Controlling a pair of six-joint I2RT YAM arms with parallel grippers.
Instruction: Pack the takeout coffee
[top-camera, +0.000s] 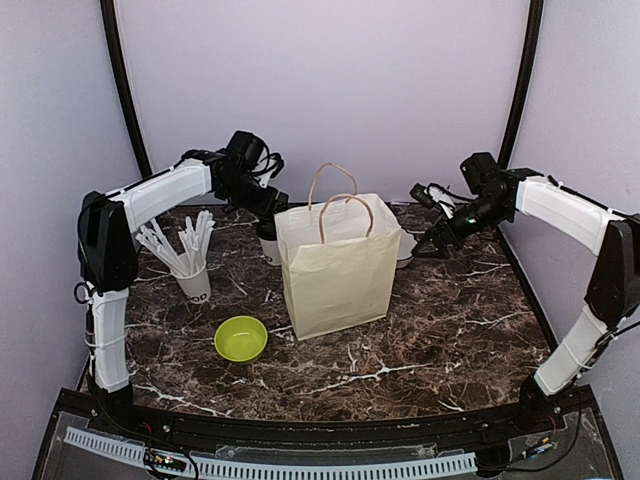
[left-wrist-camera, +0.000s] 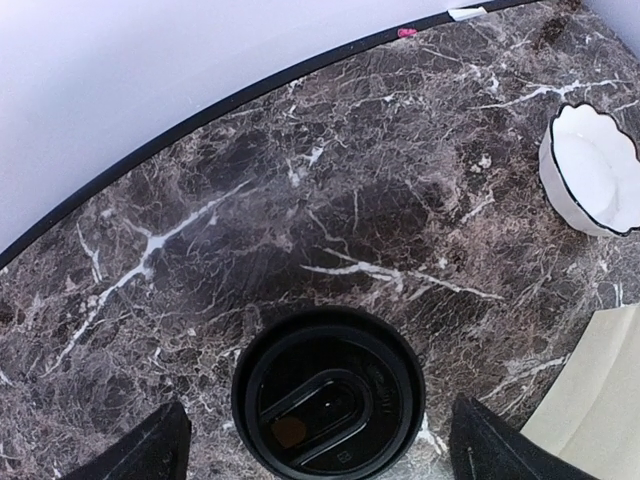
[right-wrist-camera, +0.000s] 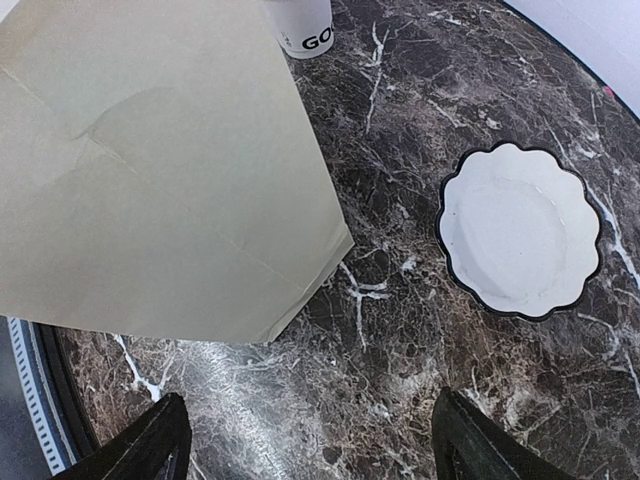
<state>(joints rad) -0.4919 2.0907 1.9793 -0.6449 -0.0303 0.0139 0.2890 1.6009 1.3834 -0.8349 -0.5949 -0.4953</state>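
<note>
A green bowl (top-camera: 240, 338) is seen nearest on the desk (top-camera: 450, 330), at seven o'clock from the paper bag (top-camera: 335, 270). One coffee cup (top-camera: 269, 248) is stood at the bag's eleven o'clock, not yet packed. The left jaws are held wide apart above its lid (left-wrist-camera: 328, 400). The right jaws are spread too, near a white dish (right-wrist-camera: 520, 230). The grab seems in hand; next, the left jaws must be lowered and shut.

From above and behind the arm bases we look down over the whole marble table (top-camera: 450, 340), with the paper bag (top-camera: 335, 270) at centre. Our left wrist camera hangs close above a black cup lid (left-wrist-camera: 328, 395) at the bag's 10 o'clock; our right, at 2 o'clock, looks down too. Both wrist views share the scalloped white dish (right-wrist-camera: 520, 230) and the bag
</note>
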